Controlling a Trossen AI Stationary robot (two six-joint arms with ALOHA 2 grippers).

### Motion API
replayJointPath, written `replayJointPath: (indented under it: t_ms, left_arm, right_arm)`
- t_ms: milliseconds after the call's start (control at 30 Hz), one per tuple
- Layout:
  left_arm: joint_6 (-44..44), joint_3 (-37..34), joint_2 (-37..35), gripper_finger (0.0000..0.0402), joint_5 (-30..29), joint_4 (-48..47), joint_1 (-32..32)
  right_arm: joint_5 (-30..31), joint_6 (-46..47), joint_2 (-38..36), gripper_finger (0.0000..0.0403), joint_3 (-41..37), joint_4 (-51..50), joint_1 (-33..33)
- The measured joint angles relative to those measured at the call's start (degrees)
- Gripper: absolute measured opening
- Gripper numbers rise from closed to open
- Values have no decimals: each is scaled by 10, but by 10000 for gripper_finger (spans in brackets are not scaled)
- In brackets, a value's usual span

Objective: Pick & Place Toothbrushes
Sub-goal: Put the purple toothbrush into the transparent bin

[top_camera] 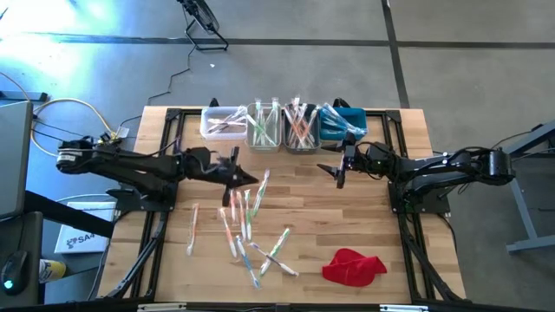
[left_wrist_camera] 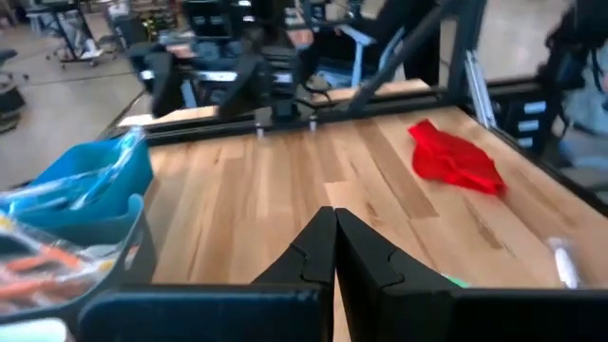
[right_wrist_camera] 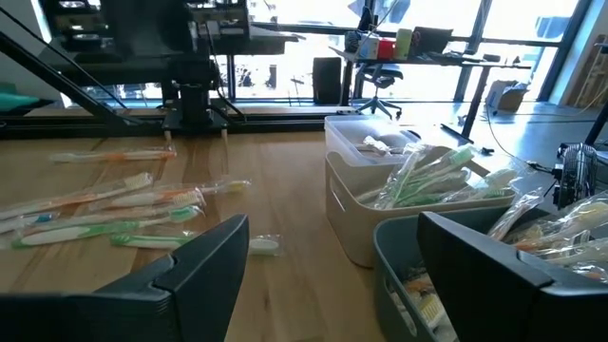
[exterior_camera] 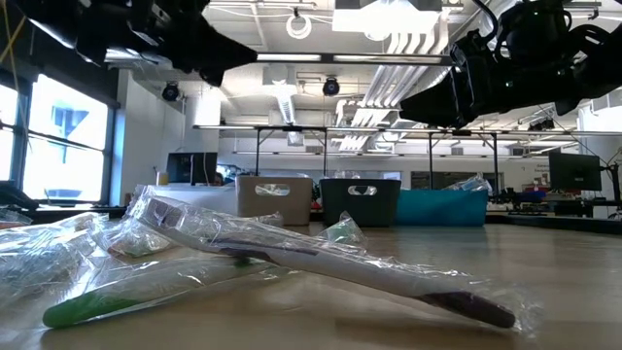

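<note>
Several wrapped toothbrushes (top_camera: 247,225) lie scattered flat on the wooden table's middle, near its front edge, and fill the foreground of the low view (exterior_camera: 292,258). More toothbrushes stand in the row of bins (top_camera: 282,126) at the far edge. My left gripper (top_camera: 247,178) hovers above the pile's far end, pointing toward the table's right. It is shut (left_wrist_camera: 332,242) and nothing shows between its fingers. My right gripper (top_camera: 336,167) hangs open just in front of the grey and blue bins, its fingers (right_wrist_camera: 204,261) wide apart with nothing between them.
A white bin (right_wrist_camera: 380,142), a beige bin (right_wrist_camera: 356,204) and a grey bin (right_wrist_camera: 418,275) stand side by side, with a blue bin (left_wrist_camera: 85,180) at the row's right end. A red cloth (top_camera: 354,266) lies near the front right. Bare wood lies between the two grippers.
</note>
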Motion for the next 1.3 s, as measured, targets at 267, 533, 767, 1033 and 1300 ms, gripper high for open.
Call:
replayJointPath:
  t_ms: [267,533,767,1033,1300]
  left_arm:
    - [16,86,26,1,-92,-160,-73]
    - [27,159,75,1,-92,-221,-135]
    - [30,216,140,1,-92,-266,-185]
    - [-37,277,212,1,-90,-344,-214]
    - [-62,286,236,3,-72,-354,-223]
  right_arm:
    - [0,0,0,298,0,0,0]
    - [0,0,0,298,0,0,0]
    - [0,4,0,298,0,0,0]
    - [0,4,0,298,0,0,0]
    - [-1,5,0,298,0,-1,0]
